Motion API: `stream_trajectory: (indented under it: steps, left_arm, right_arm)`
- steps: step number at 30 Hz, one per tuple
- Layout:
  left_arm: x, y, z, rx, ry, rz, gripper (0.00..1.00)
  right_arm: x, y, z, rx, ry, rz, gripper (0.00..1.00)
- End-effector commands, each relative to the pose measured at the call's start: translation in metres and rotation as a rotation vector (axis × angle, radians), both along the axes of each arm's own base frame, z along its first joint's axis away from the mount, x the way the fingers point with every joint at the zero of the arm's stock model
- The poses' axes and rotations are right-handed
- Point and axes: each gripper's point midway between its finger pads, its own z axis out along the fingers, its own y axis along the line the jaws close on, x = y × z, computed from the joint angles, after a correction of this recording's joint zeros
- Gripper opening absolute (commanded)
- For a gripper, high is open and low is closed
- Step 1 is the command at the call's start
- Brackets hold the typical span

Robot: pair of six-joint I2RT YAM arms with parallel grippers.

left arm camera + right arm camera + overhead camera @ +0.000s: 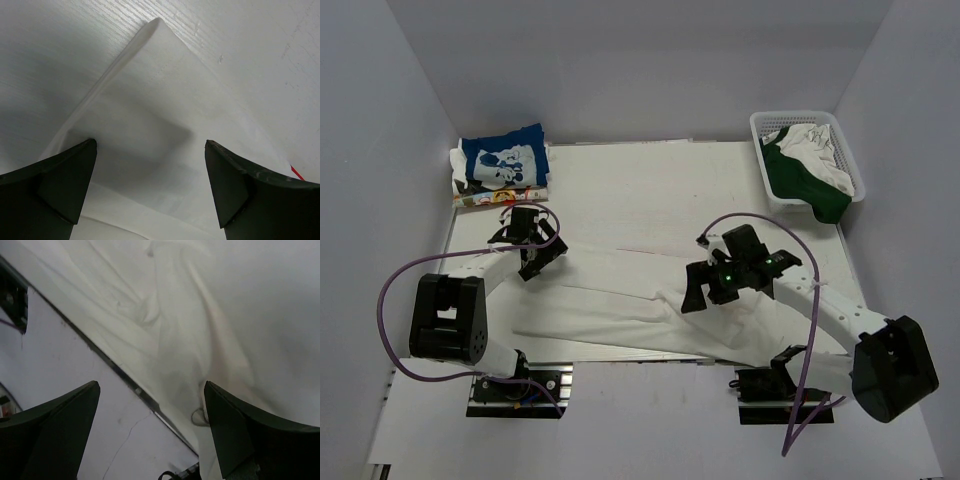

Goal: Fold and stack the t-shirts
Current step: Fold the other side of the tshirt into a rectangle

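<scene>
Left gripper [150, 145]: jaws spread wide, nothing between them. It hangs over a pointed corner of the white t-shirt [150, 110]. Whether the fingertips touch the cloth cannot be told.
Right gripper [152, 385]: also wide apart and empty, poised over wrinkled white cloth near the table's front edge.
White t-shirt, overall: in the top view it lies across the near half of the table [640, 190] as a long, uneven band. The left gripper is over its left end and the right gripper is over its middle-right part. The right end bunches up close to the right arm's base.
White t-shirt, fold state: it appears partly gathered lengthwise but not squared up – creases and a loose, slack right end remain. A sliver of red at the edge of the left wrist view may be its logo panel, though too little shows to be sure.
Blue t-shirt [503, 162]: folded, print up, at the far-left corner of the table. It sits on another folded piece whose coloured edge [495, 198] shows beneath it.
Basket [800, 117]: far right, holding a dark green garment [805, 185] and a white one [815, 145], both unfolded.
Done so far: a small stack with the blue shirt on top.
Left to do: judging from the layout, finish folding the white shirt and carry it to the stack – then probably the basket's contents.
</scene>
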Motion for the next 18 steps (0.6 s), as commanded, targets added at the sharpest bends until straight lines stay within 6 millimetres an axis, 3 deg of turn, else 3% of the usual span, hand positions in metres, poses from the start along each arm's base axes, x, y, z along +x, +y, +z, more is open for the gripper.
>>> stream_trajectory:
  steps: [1, 8, 14, 16, 18]
  left_arm:
    - [-0.031, 0.017, -0.024, 0.067, 0.136, 0.020, 1.00]
    - [-0.032, 0.018, -0.027, 0.076, 0.144, 0.024, 1.00]
    - [-0.025, 0.021, -0.021, 0.092, 0.140, 0.033, 1.00]
    - [-0.025, 0.021, -0.021, 0.092, 0.140, 0.033, 1.00]
    - [-0.024, 0.021, -0.018, 0.091, 0.128, 0.033, 1.00]
  right_arm:
    - [-0.042, 0.011, 0.005, 0.066, 0.082, 0.122, 0.90]
    - [-0.101, 0.039, 0.007, 0.142, 0.186, 0.320, 0.90]
    - [-0.100, 0.077, 0.005, 0.141, 0.110, 0.464, 0.90]
    - [-0.090, 0.095, 0.016, 0.171, 0.062, 0.493, 0.90]
    - [-0.083, 0.099, 0.020, 0.138, 0.027, 0.487, 0.90]
